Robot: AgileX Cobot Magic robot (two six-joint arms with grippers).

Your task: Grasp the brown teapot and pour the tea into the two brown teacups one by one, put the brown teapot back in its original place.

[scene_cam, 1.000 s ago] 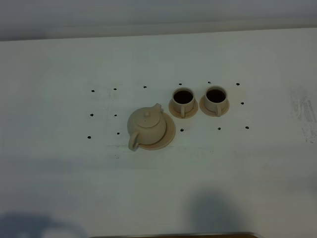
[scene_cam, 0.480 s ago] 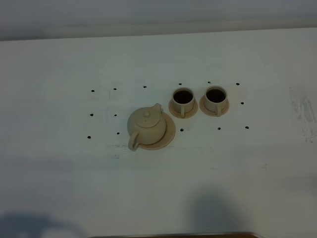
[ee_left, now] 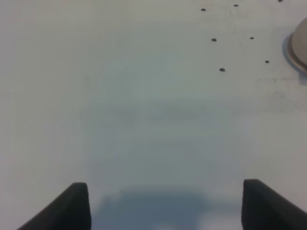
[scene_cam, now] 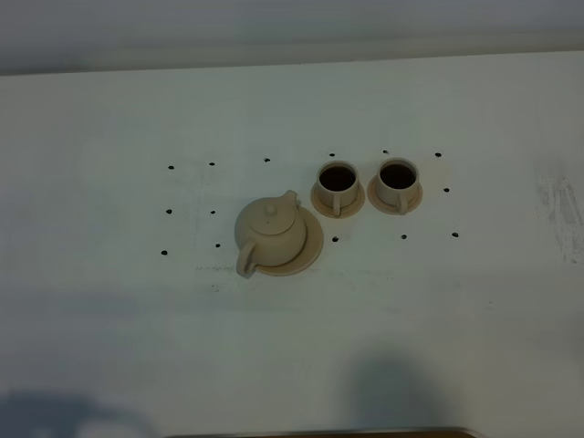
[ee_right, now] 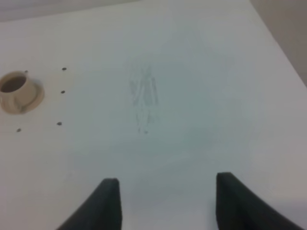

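Out on the left, the left end effector [ee_left: 165, 203] is hanging over bare white counter [scene_cam: 109, 301], its two dark fingers spread wide apart and gripping nothing; a scatter of small black dots [ee_left: 221, 70] is showing beyond it, and a sliver of a beige rim [ee_left: 298, 48] is peeking in at the frame edge. Moving across in the high view, the brown teapot [scene_cam: 269, 233] is sitting upright on its large round saucer [scene_cam: 310, 248], lid on, loop handle [scene_cam: 245, 262] pointing toward the near edge and short spout [scene_cam: 290, 195] aiming away toward the cups. Just to the right, the first brown teacup [scene_cam: 337, 182] is standing on its small saucer, dark liquid showing inside, handle facing the near side. Right beside it, close but apart, the second brown teacup [scene_cam: 398, 179] is sitting on its own saucer, dark inside too. Further right, a faint grey scuff [scene_cam: 557, 196] is marking the counter. Over there the right end effector [ee_right: 167, 201] is hovering above the counter, fingers partly open and empty, with that second cup visible well off to one side in the right wrist view.
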